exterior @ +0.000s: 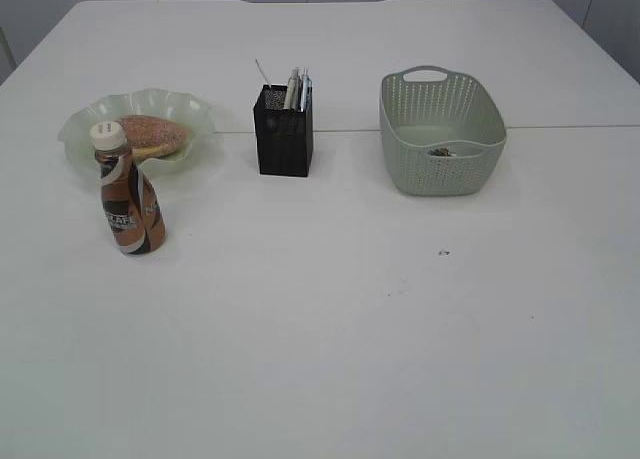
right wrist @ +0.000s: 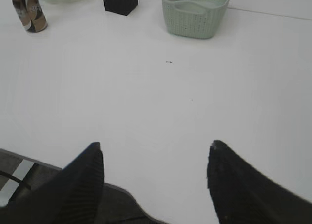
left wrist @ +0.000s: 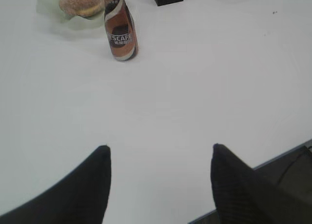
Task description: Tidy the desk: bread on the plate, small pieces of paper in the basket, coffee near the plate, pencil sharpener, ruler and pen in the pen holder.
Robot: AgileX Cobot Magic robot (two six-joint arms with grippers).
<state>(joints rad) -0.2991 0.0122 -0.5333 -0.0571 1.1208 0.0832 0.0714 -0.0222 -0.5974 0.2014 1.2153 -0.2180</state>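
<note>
The bread (exterior: 152, 135) lies on the pale green wavy plate (exterior: 85, 119) at the left. The brown coffee bottle (exterior: 128, 195) stands upright just in front of the plate. The black pen holder (exterior: 283, 139) holds several upright items. The green basket (exterior: 440, 129) holds small bits of paper (exterior: 441, 152). Neither gripper shows in the exterior view. My left gripper (left wrist: 161, 151) is open and empty over the table's near edge, with the bottle (left wrist: 120, 31) and bread (left wrist: 81, 2) far ahead. My right gripper (right wrist: 155, 147) is open and empty, far from the basket (right wrist: 196, 11).
A tiny dark speck (exterior: 443, 251) lies on the white table in front of the basket; it also shows in the right wrist view (right wrist: 168, 62). The table's near edge (left wrist: 273, 158) runs under both grippers.
</note>
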